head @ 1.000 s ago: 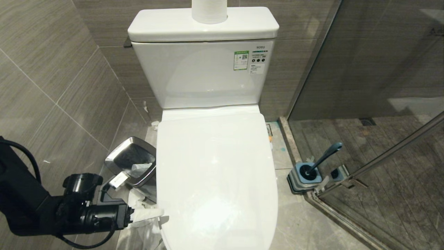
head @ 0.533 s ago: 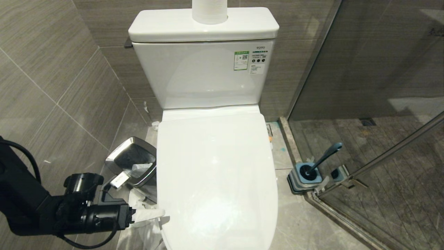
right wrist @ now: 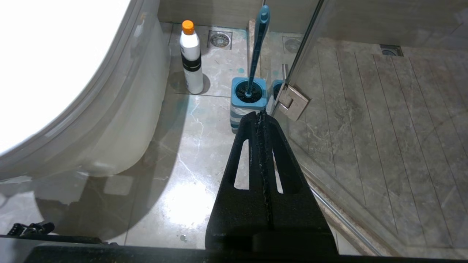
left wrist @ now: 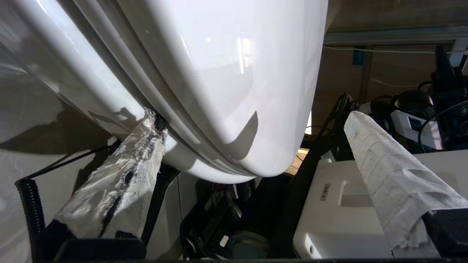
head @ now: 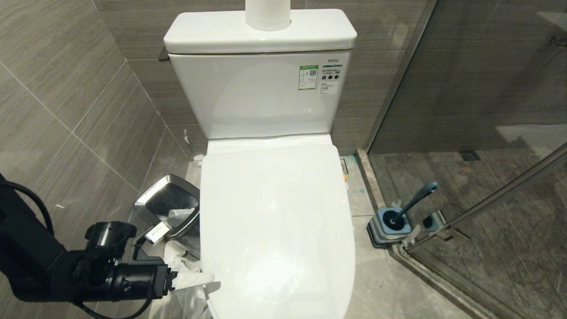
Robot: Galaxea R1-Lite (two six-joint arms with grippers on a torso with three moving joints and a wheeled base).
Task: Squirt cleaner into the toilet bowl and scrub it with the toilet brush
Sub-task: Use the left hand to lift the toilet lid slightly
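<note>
At lower left, the left gripper [head: 201, 280], fingers spread, straddles the closed white glossy plastic toilet lid's [head: 274, 221] edge; tissue-wrapped fingers [left wrist: 120, 182] might slip off when lifting.

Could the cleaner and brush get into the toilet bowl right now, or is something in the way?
Yes: the closed lid covers the toilet bowl. The left gripper, open, sits at the lid's left edge.

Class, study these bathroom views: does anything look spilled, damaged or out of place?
Yes. Pale turquoise smears stain the grey marble floor beside the square blue-and-grey brush holder. The open left gripper has frayed, dirty white wrapping on one finger, pressed under the closed white toilet lid.
</note>
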